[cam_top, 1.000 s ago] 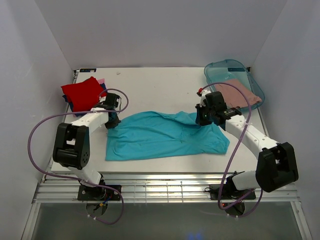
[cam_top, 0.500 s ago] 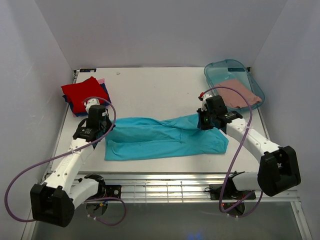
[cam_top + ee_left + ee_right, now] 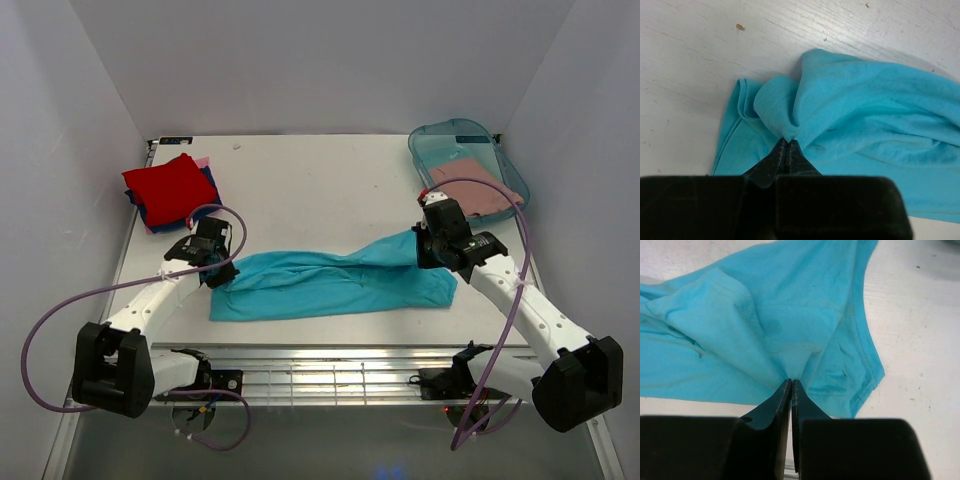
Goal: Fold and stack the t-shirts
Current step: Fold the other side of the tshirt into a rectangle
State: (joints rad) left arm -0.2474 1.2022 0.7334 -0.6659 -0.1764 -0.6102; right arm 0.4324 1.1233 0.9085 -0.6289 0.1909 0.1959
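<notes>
The large teal t-shirt [image 3: 330,283] lies across the near middle of the table, folded lengthwise. My left gripper [image 3: 218,272] is shut on its left end, the pinched cloth [image 3: 785,125] bunched at the fingertips. My right gripper [image 3: 428,258] is shut on its right end, lifted into a ridge; the cloth [image 3: 790,335] fans out from the tips. A folded red t-shirt [image 3: 165,185] tops a stack at the far left, with a dark blue one [image 3: 150,215] and a pink edge [image 3: 203,161] under it. A dusty-pink t-shirt [image 3: 485,190] lies in the tub.
A translucent teal plastic tub [image 3: 440,140] stands at the far right corner. White walls close in the table [image 3: 310,180] on three sides. Purple cables loop from both arms. A slatted metal ledge [image 3: 330,375] runs along the near edge.
Both grippers have pulled the shirt's far edge toward the near side, narrowing the shirt into a band. The left arm swung back; the right gripper moved right and nearer.
</notes>
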